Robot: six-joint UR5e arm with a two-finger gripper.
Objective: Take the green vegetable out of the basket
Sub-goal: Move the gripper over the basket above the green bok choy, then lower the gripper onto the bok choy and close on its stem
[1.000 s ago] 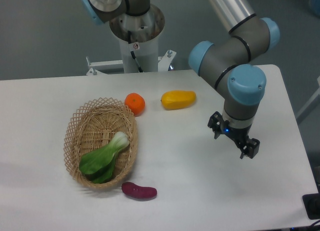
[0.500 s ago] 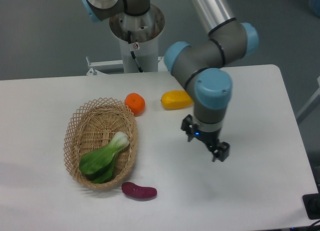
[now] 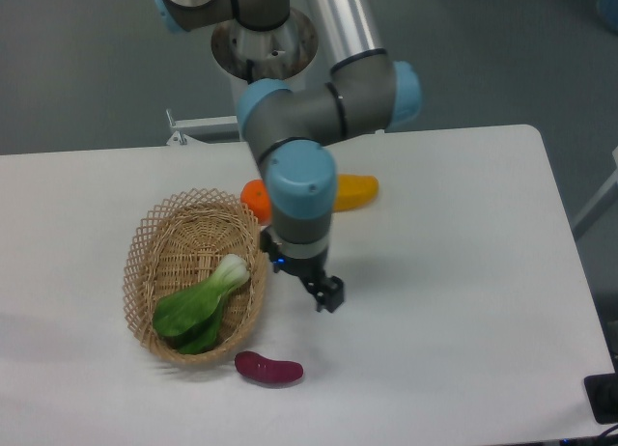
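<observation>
Arm has swung left across the table since the earlier frames: gripper (image 3: 301, 277) was out over the right half, now sits just beside the right rim of the basket (image 3: 145, 248). Wrist now covers the right edge of the orange fruit (image 3: 253, 197) and the left end of the yellow fruit (image 3: 355, 189), both fully visible before. Nothing on the table has moved.

Gripper state: nothing held. One dark finger (image 3: 329, 293) shows clearly at lower right; the other is mostly tucked against the basket edge, with the jaws wide open.

Green vegetable (image 3: 201, 306) lies in the basket, left and slightly below the gripper, near but not touching. Pale stem end points up-right toward the gripper, close to the right rim; leaves point down-left to the lower end of the basket.

Look: small bok choy, whitish-green stem base widening into dark green leaves, lying flat on the diagonal. Spans roughly the basket's width. Fills the lower half of the basket; upper half shows bare weave.

Basket: oval, tan wicker, shallow, open lattice rim, long axis running top to bottom in the view.

Surroundings: purple vegetable (image 3: 269, 369) on the table just outside the basket's lower right rim, below the gripper. Orange fruit touches or nearly touches the upper right rim. White table (image 3: 463, 272) is bare to the right of the gripper out to the right edge, also bare left of the basket. Robot base column (image 3: 263, 74) stands behind the far table edge.
</observation>
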